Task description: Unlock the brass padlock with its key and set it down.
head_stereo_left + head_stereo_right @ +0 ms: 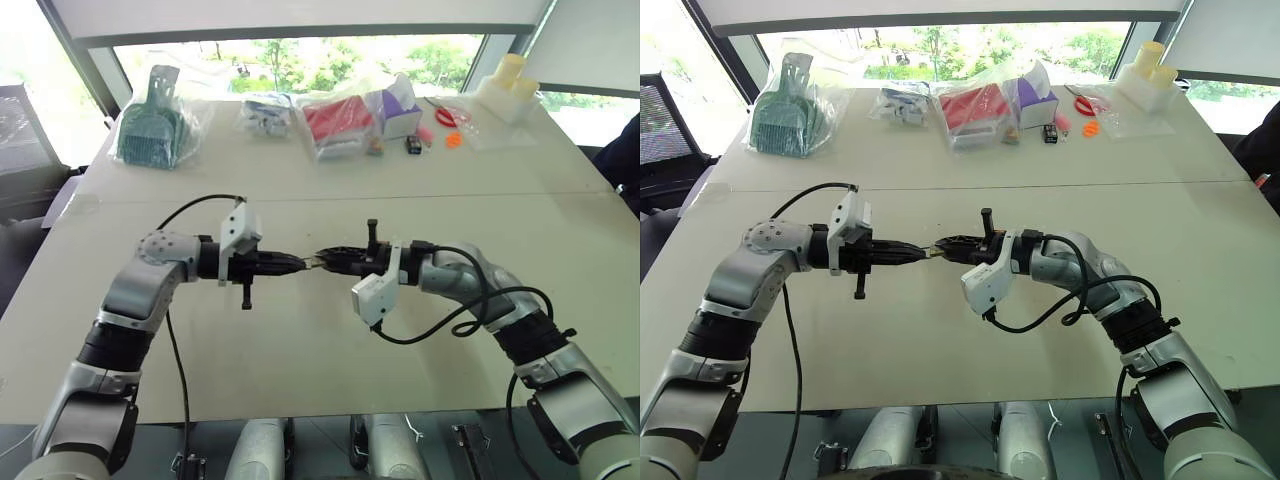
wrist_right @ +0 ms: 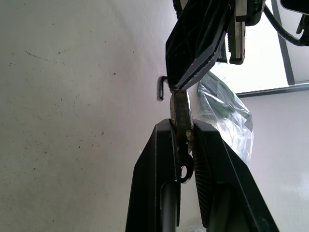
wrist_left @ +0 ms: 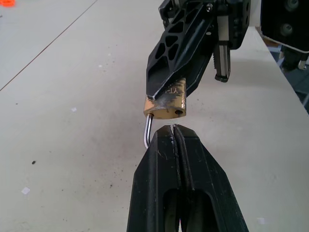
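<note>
Both grippers meet tip to tip a little above the middle of the table [image 1: 300, 370]. The brass padlock [image 3: 166, 108] is a small yellowish block, and my right gripper [image 2: 182, 123] is shut on its body. Behind the body, between the right fingers, sits the key [image 2: 185, 170], a small dark piece with a round hole. The thin silvery shackle [image 3: 146, 133] curves out of the body toward my left gripper [image 3: 175, 128]. That gripper is shut, with nothing pinched at its tips. One shackle hole in the body stands empty.
Along the far edge of the table lie a green item in a clear bag [image 1: 150, 125], a red item in a bag [image 1: 335, 120], a purple box [image 1: 400, 108], orange-handled scissors [image 1: 445, 115] and white containers [image 1: 505, 88]. A seam [image 1: 450, 196] crosses the table beyond the grippers.
</note>
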You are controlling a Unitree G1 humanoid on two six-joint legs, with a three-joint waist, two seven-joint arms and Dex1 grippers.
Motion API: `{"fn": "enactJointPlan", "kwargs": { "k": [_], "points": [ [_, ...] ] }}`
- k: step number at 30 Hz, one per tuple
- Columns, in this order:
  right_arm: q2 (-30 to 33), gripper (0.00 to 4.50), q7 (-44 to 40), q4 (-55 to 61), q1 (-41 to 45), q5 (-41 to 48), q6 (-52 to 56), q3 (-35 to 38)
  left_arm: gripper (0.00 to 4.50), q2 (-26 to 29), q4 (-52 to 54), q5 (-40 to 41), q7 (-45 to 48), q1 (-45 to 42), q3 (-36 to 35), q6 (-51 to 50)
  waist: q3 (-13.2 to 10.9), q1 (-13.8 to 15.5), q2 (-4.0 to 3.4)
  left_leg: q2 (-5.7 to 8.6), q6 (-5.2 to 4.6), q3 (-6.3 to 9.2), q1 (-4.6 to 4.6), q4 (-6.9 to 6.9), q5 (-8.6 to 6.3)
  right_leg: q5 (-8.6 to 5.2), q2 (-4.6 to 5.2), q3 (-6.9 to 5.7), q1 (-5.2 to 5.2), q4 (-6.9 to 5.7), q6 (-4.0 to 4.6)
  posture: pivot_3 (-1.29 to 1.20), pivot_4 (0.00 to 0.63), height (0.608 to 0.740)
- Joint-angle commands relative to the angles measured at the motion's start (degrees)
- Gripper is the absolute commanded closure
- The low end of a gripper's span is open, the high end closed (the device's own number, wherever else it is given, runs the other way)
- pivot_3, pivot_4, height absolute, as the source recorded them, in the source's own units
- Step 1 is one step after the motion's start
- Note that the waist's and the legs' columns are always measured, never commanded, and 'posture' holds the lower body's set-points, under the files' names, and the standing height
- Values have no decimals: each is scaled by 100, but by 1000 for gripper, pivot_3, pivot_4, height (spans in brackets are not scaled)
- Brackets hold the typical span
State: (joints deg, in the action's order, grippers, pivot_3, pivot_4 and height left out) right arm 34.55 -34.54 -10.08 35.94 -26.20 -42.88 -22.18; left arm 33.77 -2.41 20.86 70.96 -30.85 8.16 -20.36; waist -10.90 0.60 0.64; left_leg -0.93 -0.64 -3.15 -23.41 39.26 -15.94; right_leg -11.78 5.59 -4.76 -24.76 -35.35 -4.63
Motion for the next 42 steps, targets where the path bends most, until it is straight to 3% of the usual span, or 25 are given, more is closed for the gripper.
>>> {"fn": "enactJointPlan", "kwargs": {
  "k": [1, 13, 26, 30, 35, 42],
  "points": [
    [-34, 4500, 3, 286, 26, 156, -8, 78, 4461, -46, -138, -202, -83, -24, 26, 358, 0, -1, 0, 0, 0, 0, 0, 0, 0, 0, 0, 0, 0, 0, 0, 0, 150, 740],
    [-72, 4500, -26, 304, -65, 167, 97, 38, 4461, -117, -325, -277, -213, 1, -112, 656, 0, 0, 0, 0, 0, -1, 0, 0, 0, 0, 0, 0, 0, 0, 0, 0, 150, 740],
    [136, 4500, 497, -1259, -32, -751, 100, -91, 4461, 183, 592, -498, -550, 1096, -26, 720, 0, -21, -2, -1, 0, -1, 1, -2, 0, 0, 1, 2, -1, 0, 1, 0, 150, 740],
    [165, 2701, 145, -1029, -171, -441, 284, -87, 4500, 180, 727, -549, -649, 1280, -23, 780, 0, -19, -2, -2, 0, -1, 2, -3, 0, 0, 1, 2, -1, -2, 1, 0, 150, 740],
    [524, 67, -586, -472, -421, 111, 806, 76, 4500, 171, 888, -474, -746, 1309, -62, 676, 1, 20, -3, -3, 0, 1, 4, -2, 0, 0, 1, 2, 3, -2, 1, 0, 150, 740],
    [1173, 22, -2438, 1495, -1247, 2571, 3836, 938, 4500, 260, 983, -408, -875, 1196, -257, 614, 1, 25, -4, -6, -1, 6, 9, -2, -1, 0, 6, 0, 14, 3, 1, 0, 150, 740]
  ]
}}
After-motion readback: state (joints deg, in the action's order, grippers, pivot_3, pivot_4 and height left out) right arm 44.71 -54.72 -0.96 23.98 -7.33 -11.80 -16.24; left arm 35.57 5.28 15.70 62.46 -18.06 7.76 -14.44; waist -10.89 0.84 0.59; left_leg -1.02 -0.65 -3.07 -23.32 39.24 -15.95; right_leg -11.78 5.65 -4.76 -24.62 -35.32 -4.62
